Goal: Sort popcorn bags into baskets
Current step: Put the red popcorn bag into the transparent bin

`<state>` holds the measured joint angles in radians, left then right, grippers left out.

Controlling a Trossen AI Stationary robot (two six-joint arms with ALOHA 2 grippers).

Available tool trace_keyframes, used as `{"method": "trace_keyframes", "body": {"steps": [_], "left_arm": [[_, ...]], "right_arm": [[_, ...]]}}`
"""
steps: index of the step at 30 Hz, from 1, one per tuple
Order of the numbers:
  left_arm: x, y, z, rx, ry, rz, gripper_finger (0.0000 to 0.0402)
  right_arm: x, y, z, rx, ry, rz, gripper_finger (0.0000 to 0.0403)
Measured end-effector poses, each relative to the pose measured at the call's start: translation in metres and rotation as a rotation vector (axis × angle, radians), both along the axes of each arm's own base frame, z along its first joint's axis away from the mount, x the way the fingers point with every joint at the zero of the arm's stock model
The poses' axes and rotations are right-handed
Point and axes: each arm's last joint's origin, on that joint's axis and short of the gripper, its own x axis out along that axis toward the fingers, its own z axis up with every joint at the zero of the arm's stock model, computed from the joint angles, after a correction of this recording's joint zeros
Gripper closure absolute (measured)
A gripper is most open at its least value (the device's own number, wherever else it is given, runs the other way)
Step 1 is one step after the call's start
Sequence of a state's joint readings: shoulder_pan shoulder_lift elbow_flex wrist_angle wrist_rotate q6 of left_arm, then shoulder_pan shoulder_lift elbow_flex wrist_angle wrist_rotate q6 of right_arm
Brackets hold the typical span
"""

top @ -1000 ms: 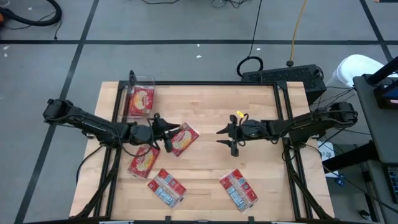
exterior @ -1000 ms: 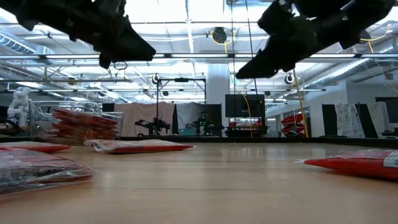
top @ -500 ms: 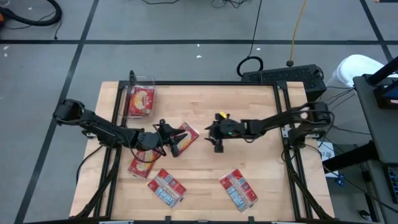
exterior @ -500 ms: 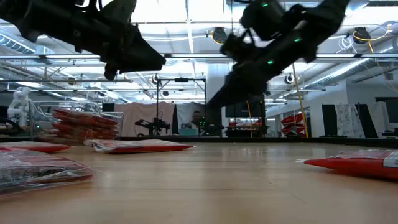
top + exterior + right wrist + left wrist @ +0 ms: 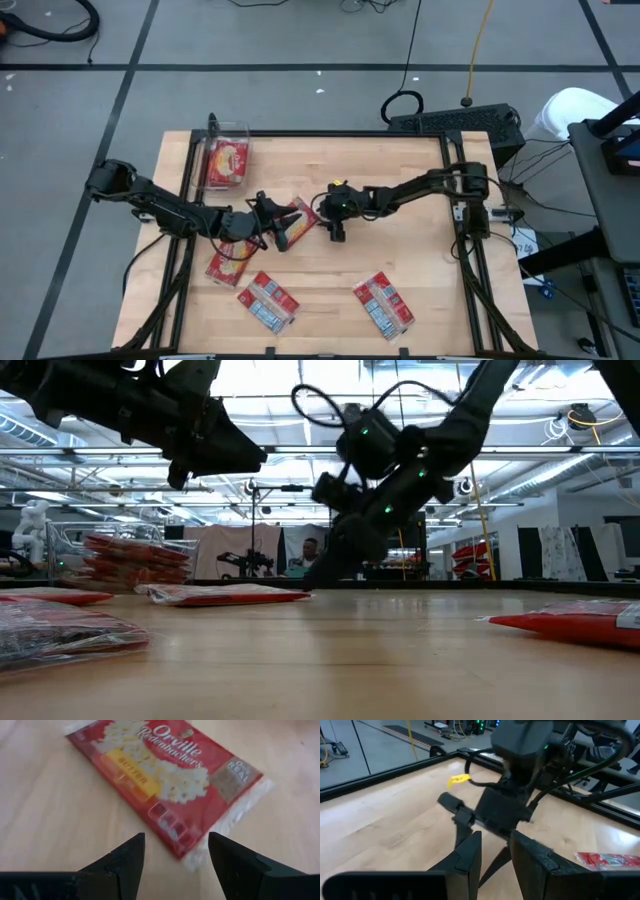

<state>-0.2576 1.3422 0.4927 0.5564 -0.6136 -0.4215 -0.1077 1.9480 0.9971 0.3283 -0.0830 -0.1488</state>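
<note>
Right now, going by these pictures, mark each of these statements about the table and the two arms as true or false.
1. The right gripper is open above a popcorn bag lying picture-side up. True.
2. The clear basket is empty. False: it holds red bags.
3. The right gripper holds a bag. False: nothing is between its fingers.
4. Two bags near the table's front edge show their white-grey label side. True.
5. The left gripper is parked off the table. False: it is over the table, beside the right gripper.
</note>
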Motion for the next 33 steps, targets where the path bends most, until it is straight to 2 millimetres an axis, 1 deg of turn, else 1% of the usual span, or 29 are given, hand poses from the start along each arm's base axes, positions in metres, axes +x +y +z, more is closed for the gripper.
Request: {"method": "trace_keyframes", "body": {"steps": [2, 9, 12, 15, 20, 21, 22, 27, 29, 33], "left_arm": [[0.0, 0.0, 0.0, 0.0, 0.003, 0.0, 0.0295], [0.0, 0.0, -0.001, -0.005, 0.01, 0.003, 0.0295], [0.0, 0.0, -0.001, -0.006, 0.009, 0.003, 0.0295], [0.0, 0.0, -0.001, -0.008, 0.009, 0.003, 0.0295], [0.0, 0.0, -0.001, -0.01, 0.008, 0.003, 0.0295], [0.0, 0.0, -0.001, -0.009, 0.009, 0.003, 0.0295], [0.0, 0.0, -0.001, -0.009, 0.011, 0.003, 0.0295], [-0.003, 0.001, -0.008, -0.052, 0.057, 0.022, 0.0295], [-0.004, 0.001, -0.011, -0.078, 0.077, 0.034, 0.0295], [-0.006, -0.001, -0.017, -0.121, 0.108, 0.049, 0.0295]], "right_arm": [[0.004, -0.003, -0.005, -0.004, 0.003, -0.002, 0.019], [0.007, -0.004, -0.02, -0.014, 0.01, 0.01, 0.0192], [0.008, -0.004, -0.023, -0.003, -0.005, 0.019, 0.0209], [0.008, -0.004, -0.024, 0.014, -0.003, 0.011, 0.0251], [0.008, -0.002, -0.024, 0.019, 0.0, 0.015, 0.0362], [0.008, -0.001, -0.024, 0.018, 0.0, 0.018, 0.0381], [0.008, 0.001, -0.025, 0.018, 0.001, 0.02, 0.0391], [0.005, 0.014, -0.021, 0.062, 0.02, 0.021, 0.0393], [0.0, 0.022, -0.022, 0.097, 0.034, 0.026, 0.04], [-0.013, 0.04, -0.024, 0.154, 0.05, 0.019, 0.04]]}}
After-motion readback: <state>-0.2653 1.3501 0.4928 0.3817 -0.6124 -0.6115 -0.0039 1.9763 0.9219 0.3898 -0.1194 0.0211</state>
